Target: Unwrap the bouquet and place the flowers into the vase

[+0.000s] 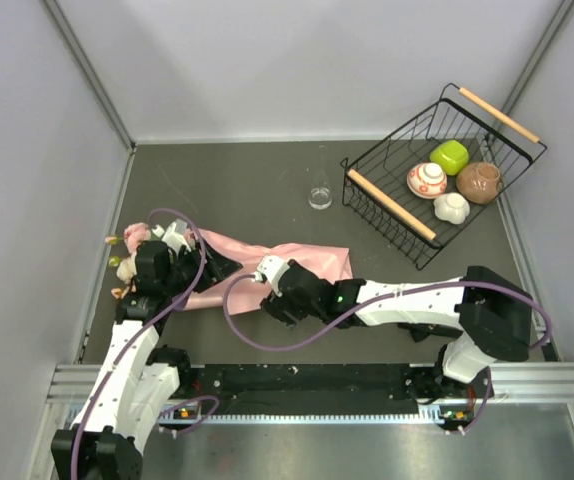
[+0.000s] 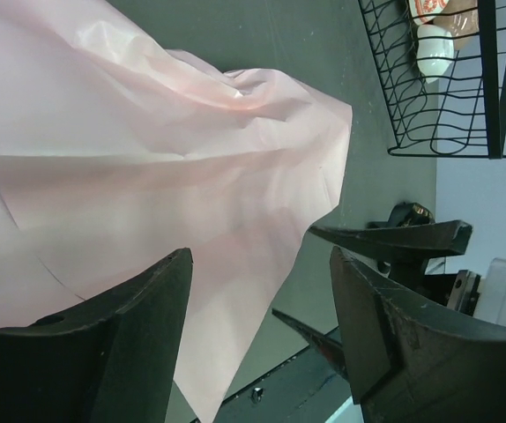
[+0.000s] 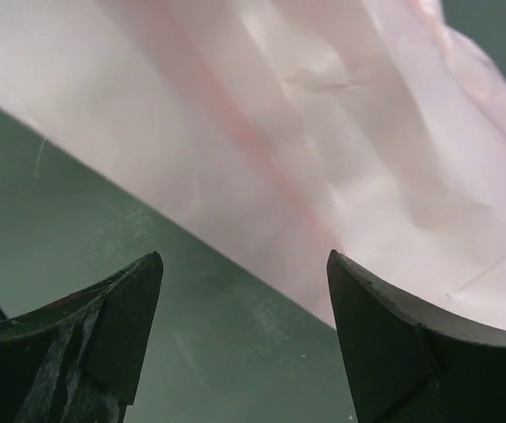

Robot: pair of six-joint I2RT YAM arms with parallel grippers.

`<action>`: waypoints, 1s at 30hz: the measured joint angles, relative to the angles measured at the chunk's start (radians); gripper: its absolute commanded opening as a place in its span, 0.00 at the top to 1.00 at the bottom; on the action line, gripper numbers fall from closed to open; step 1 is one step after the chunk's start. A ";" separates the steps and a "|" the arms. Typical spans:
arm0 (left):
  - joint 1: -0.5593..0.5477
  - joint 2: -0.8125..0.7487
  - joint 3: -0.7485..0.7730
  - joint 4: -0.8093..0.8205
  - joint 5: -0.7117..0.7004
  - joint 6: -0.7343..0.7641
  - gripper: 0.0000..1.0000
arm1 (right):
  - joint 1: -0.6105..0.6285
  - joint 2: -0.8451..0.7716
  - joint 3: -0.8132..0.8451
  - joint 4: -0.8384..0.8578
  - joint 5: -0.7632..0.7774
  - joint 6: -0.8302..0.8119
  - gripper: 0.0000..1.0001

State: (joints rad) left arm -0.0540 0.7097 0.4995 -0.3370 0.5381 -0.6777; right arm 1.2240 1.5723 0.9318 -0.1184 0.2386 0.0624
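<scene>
Since left fingers (image 2: 138,335) and right fingers (image 3: 385,352) hang spread, grasping nothing, above pink-lilac paper-wrapped rose bouquet (image 1: 297,262) lying near-left on dark grey table (image 1: 247,180), I risk dragging or tearing it with shallow pinch.

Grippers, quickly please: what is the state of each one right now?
Left gripper: open, fingers apart over the pink paper, holding nothing.
Right gripper: open, fingers apart at the pink paper's edge, holding nothing.
</scene>
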 measured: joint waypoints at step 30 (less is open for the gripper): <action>0.000 -0.070 -0.021 -0.172 0.007 -0.008 0.19 | 0.000 0.105 0.020 0.160 0.050 -0.145 0.39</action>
State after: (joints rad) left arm -0.0540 0.6395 0.4786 -0.5095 0.5449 -0.6853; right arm 1.2236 1.6772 0.9516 0.0418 0.2882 -0.0826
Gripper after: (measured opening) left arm 0.801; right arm 0.616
